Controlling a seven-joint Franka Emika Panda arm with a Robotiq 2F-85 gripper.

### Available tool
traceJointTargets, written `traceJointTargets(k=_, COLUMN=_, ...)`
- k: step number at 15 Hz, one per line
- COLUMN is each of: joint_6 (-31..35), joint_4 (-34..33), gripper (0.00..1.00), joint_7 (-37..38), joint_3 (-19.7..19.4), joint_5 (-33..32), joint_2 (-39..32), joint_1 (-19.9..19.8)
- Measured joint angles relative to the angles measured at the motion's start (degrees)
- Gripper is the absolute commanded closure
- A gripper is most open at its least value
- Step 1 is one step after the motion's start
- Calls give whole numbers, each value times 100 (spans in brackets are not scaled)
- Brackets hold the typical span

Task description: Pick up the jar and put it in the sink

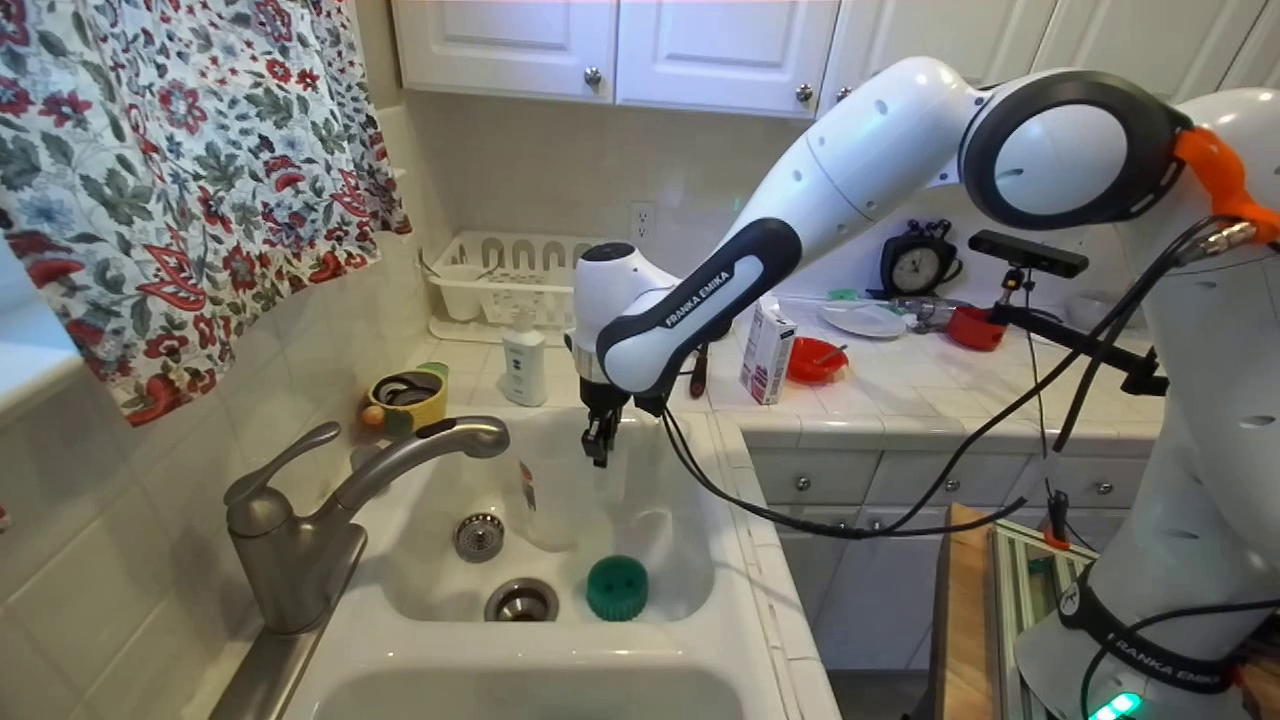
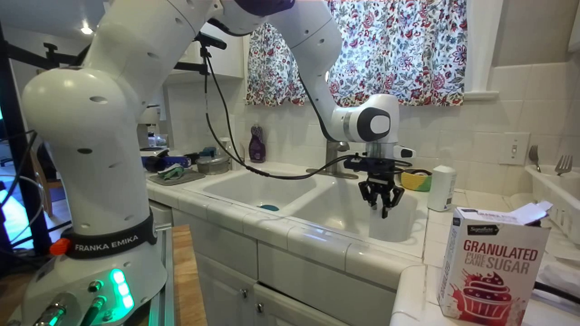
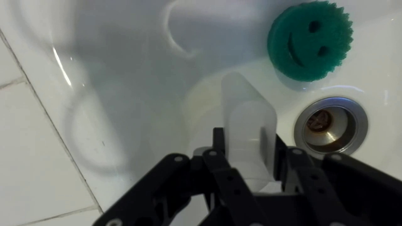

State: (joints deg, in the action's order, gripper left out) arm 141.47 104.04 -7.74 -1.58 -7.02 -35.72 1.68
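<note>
A translucent whitish jar (image 1: 550,505) with a small red mark hangs or stands in the far basin of the white sink (image 1: 520,640). It also shows in an exterior view (image 2: 393,225). My gripper (image 1: 598,448) points down over the basin, and in an exterior view its black fingers (image 2: 382,206) are at the jar's upper part. In the wrist view, the gripper (image 3: 248,141) has a finger touching each side of a translucent handle-like part of the jar (image 3: 246,116). Whether the jar touches the sink floor, I cannot tell. The gripper hides its rest there.
A green smiling sponge (image 1: 617,588), a metal drain (image 1: 522,602) and a strainer (image 1: 478,537) are in the basin. The faucet (image 1: 400,472) reaches over its side. A white bottle (image 1: 524,367), yellow bowl (image 1: 415,397) and sugar box (image 2: 491,267) stand around it.
</note>
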Motion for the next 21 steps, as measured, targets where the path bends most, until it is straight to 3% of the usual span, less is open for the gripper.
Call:
traceJointTargets(k=17, joint_6=-42, joint_4=-37, gripper=91, joint_7=-1, joint_3=46, joint_5=0, joint_2=-108, joint_1=9)
traceJointTargets(k=18, joint_6=-42, joint_4=-37, gripper=47, joint_7=-1, joint_3=47, joint_5=0, joint_2=-109, joint_1=9)
traceJointTargets(k=21, joint_6=-42, joint_4=-37, gripper=25, joint_7=0, joint_3=44, joint_5=0, joint_2=-117, joint_1=9)
